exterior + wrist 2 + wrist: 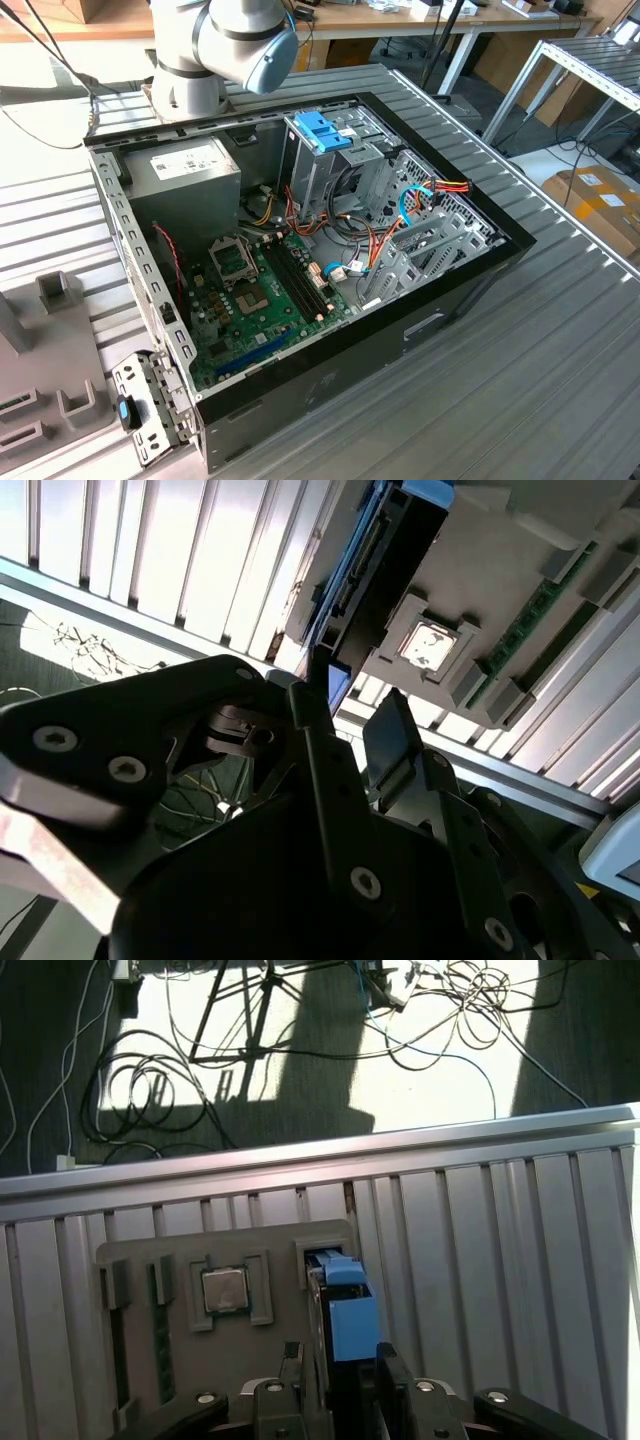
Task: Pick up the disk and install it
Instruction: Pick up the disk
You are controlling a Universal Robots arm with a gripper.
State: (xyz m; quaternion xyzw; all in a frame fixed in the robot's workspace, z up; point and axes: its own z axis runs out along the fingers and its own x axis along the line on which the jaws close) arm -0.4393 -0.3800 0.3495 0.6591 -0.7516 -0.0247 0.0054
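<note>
**Item 1.** Flat silver metal disk with blue plastic side rails (pixel 345 1322) (pixel 385 555). It stands on edge in a slot of the tray, one blue rail uppermost in the first wrist view.

**Item 2.** Flat grey moulded fixture tray (pixel 240 1365) (pixel 60 350). It lies on the table. In the exterior view it sits at about eight o'clock from the case, toward the exterior view's left.

**Item 3.** Small square silver processor chip (pixel 225 1290) (pixel 432 645). It is seated in its own recess of the tray, just beside the disk's slot.

**Item 4.** Narrow dark green memory stick (pixel 160 1335), set in a tray groove beyond the chip.

**Item 5.** Black two-fingered gripper (pixel 338 1355) (pixel 345 705). It hangs over the disk with its jaws apart. In the first wrist view one finger stands on each side of the disk's near end. Contact cannot be told.

**Item 6.** Open black desktop computer case (pixel 400 330) at the middle of the ribbed aluminium table (pixel 500 390). Contents:
- Green motherboard (pixel 250 300) on the case floor.
- Grey power supply box (pixel 185 165) at eleven o'clock.
- Bare blue plastic bracket (pixel 322 130) at twelve o'clock, on top of the drive cage.

**Item 7.** Grey and pale blue robot arm (pixel 225 40), at twelve o'clock behind the case.
</note>
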